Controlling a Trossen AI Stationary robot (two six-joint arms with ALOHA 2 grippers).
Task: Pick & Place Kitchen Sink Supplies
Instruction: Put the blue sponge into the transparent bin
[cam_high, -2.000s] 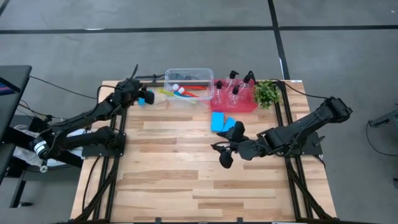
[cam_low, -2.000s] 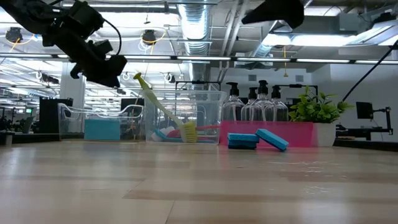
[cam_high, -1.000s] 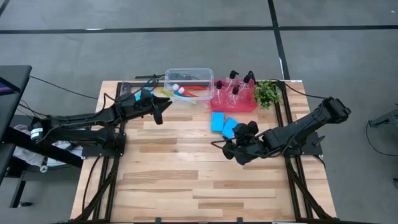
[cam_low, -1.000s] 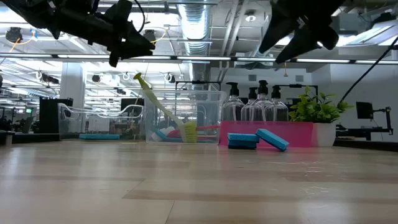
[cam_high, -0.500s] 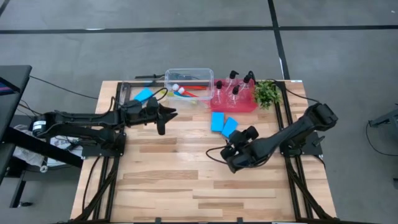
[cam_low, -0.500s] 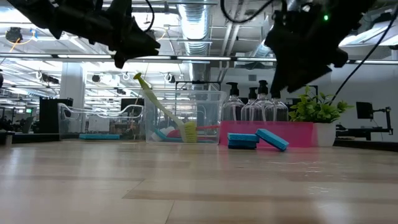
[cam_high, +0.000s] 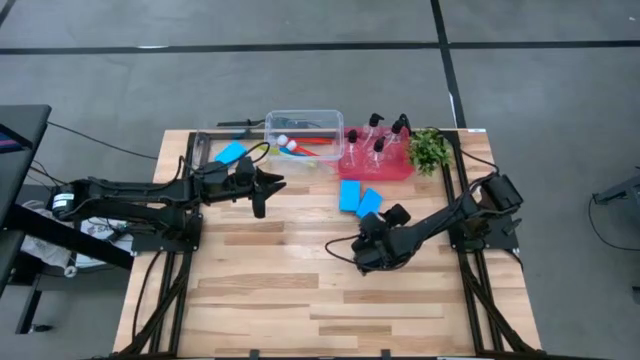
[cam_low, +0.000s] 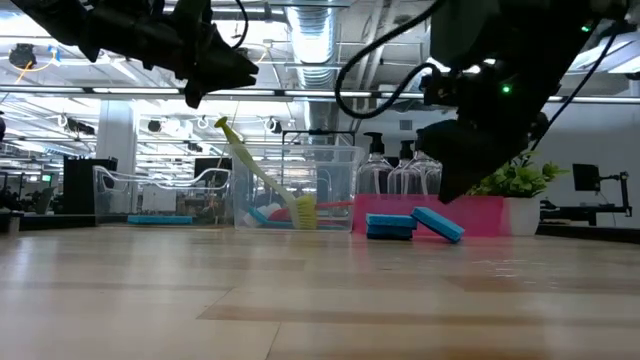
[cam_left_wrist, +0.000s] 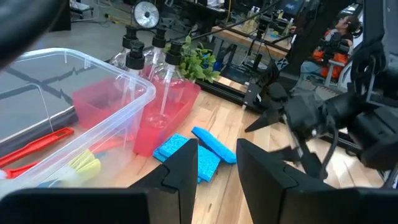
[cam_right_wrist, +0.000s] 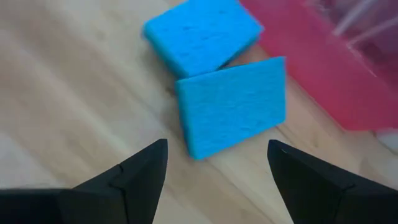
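Two blue sponges lie near the red tray; the tilted one leans on the flat one. A third sponge lies flat at the far left. Several clear pump bottles stand in the tray. Red and yellow-green brushes rest in the clear tub; the yellow-green handle sticks out over its rim. My right gripper hovers open just near-side of the tilted sponge. My left gripper is open above the table, left of the sponges.
A small leafy plant stands right of the tray. A clear holder sits at the far left around the third sponge. Bare wood fills the near half of the table. A person sits in the room beyond.
My left gripper has moved away from the far-left sponge toward the table's middle and then held still. My right gripper has come down and drawn a little toward the near edge, still facing the two sponges. The far-left sponge has gone from upright to lying flat; the other two sponges, tub and tray have not moved.
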